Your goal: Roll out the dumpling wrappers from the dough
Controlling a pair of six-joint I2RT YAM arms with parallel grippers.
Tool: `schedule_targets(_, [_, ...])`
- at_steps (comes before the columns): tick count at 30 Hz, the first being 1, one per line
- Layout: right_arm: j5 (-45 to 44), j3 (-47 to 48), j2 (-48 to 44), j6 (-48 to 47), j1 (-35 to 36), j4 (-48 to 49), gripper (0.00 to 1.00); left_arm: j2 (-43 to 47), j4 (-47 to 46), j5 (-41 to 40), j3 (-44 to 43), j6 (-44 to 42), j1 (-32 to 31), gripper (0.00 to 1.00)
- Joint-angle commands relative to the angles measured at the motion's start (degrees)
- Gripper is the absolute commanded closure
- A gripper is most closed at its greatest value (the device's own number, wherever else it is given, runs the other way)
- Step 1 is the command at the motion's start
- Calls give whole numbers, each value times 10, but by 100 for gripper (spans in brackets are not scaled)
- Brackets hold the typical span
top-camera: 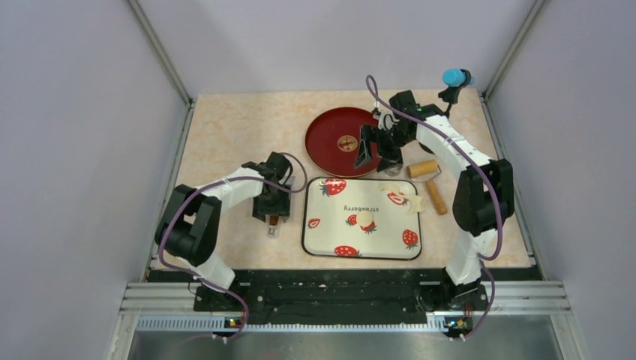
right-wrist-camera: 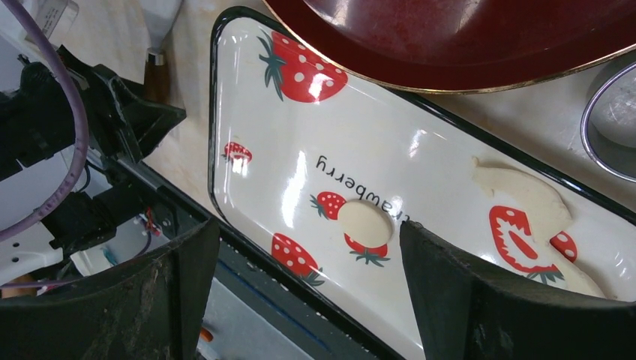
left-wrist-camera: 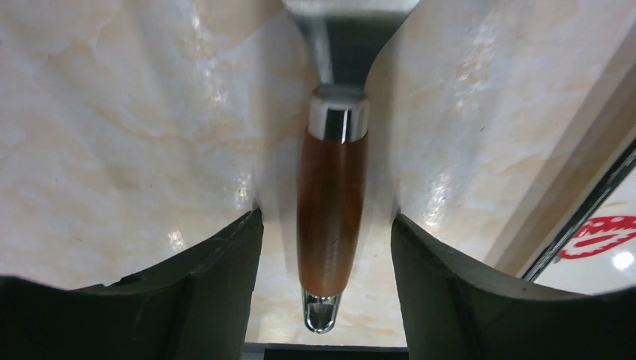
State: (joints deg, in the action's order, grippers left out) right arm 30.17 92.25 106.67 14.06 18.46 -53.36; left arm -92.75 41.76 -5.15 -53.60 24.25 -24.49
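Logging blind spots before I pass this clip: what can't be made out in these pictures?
Tool head: left wrist view, cut off by the top edge; top view, under the left hand.
Metal ring: right wrist view, cut off by the right edge.
Leftover dough: right wrist view, its lower end runs behind a finger of the right hand; top view, too small for its outline.

Walls (top-camera: 67, 112): plain pale lavender panels, left, right, rear.
Counter (top-camera: 225, 127): beige marbled top, glossy glare.
Rail (top-camera: 540, 296): silver aluminium, lower frame edge.
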Motion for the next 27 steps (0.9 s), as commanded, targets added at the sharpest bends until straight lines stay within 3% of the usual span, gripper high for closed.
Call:
schedule_targets(1, [10, -3, -31, -10, -4, 7, 13, -39, -35, -18, -34, 4, 3, 33])
schedule_targets(5, [6, -7, -33, -11, -4, 5, 13, -62, -39, -17, -39, 10, 6, 45])
schedule_targets(7, [7, -7, -34, -11, -4, 4, 13, -63, -38, -19, -35, 10, 7, 61])
schedule_targets(10, [8, -6, -32, -11, -4, 4, 13, -52, -38, -23, -22, 7, 7, 96])
schedule_targets(11, [8, -4, -32, -11, -4, 4, 13, -46, -36, -26, -20, 6, 6, 100])
schedule_targets(21, [16, 14, -29, -8, -4, 4, 13, 93, 6, -66, -35, 12, 7, 100])
schedule_targets(27, [20, 23, -34, -2, -7, 4, 13, 177, -8, -33, -48, -57, 6, 100])
